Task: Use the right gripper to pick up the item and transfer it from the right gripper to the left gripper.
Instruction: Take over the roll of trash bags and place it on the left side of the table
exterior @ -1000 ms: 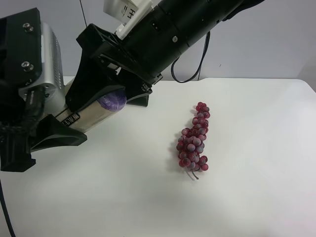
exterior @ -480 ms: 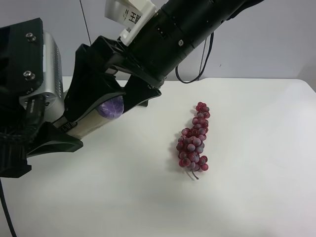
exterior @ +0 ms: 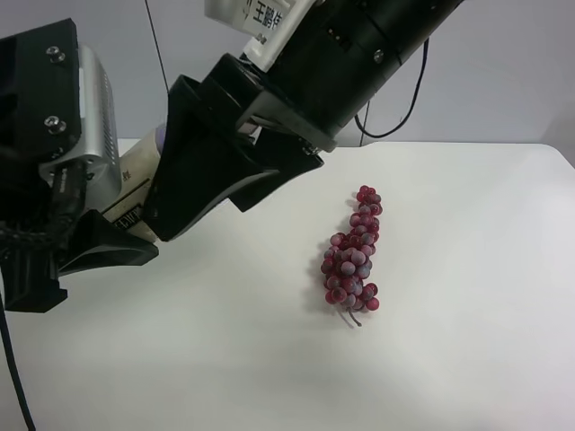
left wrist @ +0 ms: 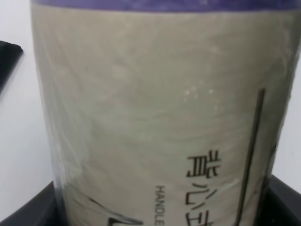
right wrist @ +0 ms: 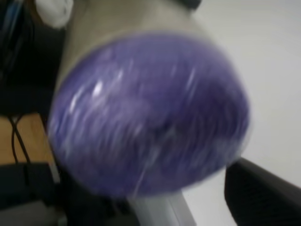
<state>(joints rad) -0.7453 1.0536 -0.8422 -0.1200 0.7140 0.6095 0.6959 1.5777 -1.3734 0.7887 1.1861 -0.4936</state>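
While the two arms crowd together at the upper left of the high frame, the small cylindrical roll with purple ends and a cream paper label (exterior: 135, 180) lies in the left gripper (exterior: 126, 220), the black two-finger jaws under the silver-grey metal block (exterior: 90, 117). That gripper is clenched on the roll. Its own wrist view is filled by the cream label with its dark print, and a black finger (left wrist: 19, 212) shows on either side of it.

From the high camera only a strip of label and a sliver of one purple end can be seen, at the left edge of the frame's upper half. The right gripper (exterior: 202, 202), black jaws on the bulky black arm with the white printed label (exterior: 260, 13), stands in front of the rest. Its jaws are spread wide and released, not pinching the roll. In the right wrist view the blurred purple end looms very close, with one black finger (right wrist: 263, 193) beside it.

A bunch of red-purple grapes (exterior: 353, 256) lies on the white table (exterior: 449, 359) just right of the frame's centre, well apart from both grippers.
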